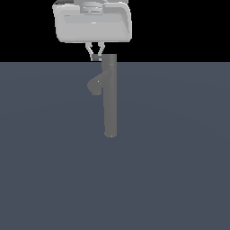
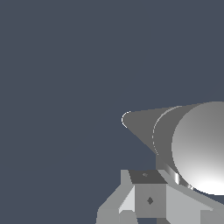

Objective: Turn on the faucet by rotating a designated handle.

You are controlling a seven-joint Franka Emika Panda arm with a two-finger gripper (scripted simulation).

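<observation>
the light-grey boxy end effector (image 1: 95,55) hangs at the top of the exterior view, its two thin fingers (image 1: 93,55) drawn narrow with only a slim gap, tips just beside the upper edge of the faucet's top. a small dark grey block can be seen between them. in the wrist view one finger pad (image 2: 148,199) sits close against the rounded cap, though contact cannot be confirmed.

the tall matte grey cylindrical faucet (image 1: 109,96) stands upright on the dark blue-grey bench (image 1: 179,157), near the middle of the exterior view, with its short stubby spout (image 1: 95,85) branching toward the exterior view's left. the thin rod handle cannot be made out in either view; it may be hidden behind the fingers or column.

judging by its look, the faucet is rigid, smooth metal, fixed at the base, so it likely will not shift or flex. the handle probably turns on a stiff joint; pushing near its free end, sideways, would give the most leverage. a smooth rod may let the fingers slide off.
</observation>
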